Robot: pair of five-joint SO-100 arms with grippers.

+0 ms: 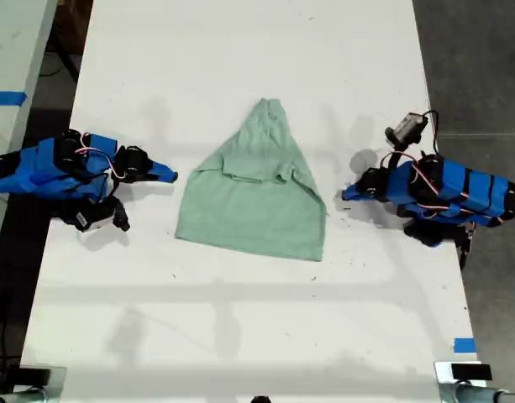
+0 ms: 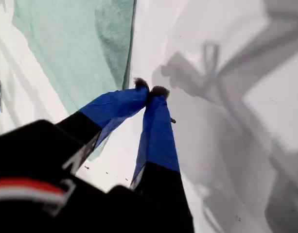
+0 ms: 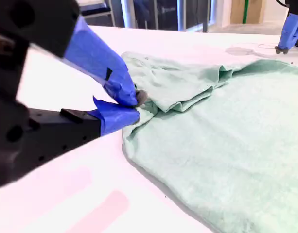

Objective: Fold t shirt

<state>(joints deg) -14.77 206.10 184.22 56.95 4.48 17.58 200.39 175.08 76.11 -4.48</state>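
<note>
My second gripper (image 1: pixel 170 175), exterior view's left: jaws closed at the shirt's left edge; can't tell if they pinch cloth. Shirt (image 1: pixel 253 210) lies mid-table (image 1: pixel 240 50), narrow end far, hem near. My first gripper (image 1: pixel 347 195), exterior view's right: jaws closed, empty, beside the shirt's right edge.

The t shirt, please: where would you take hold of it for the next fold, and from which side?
Probably pinch the t shirt at its two wide-hem corners, one from the exterior view's left, the other from its right, low along the table. They lie flat and jut outward; the narrow end is bunched.
</note>
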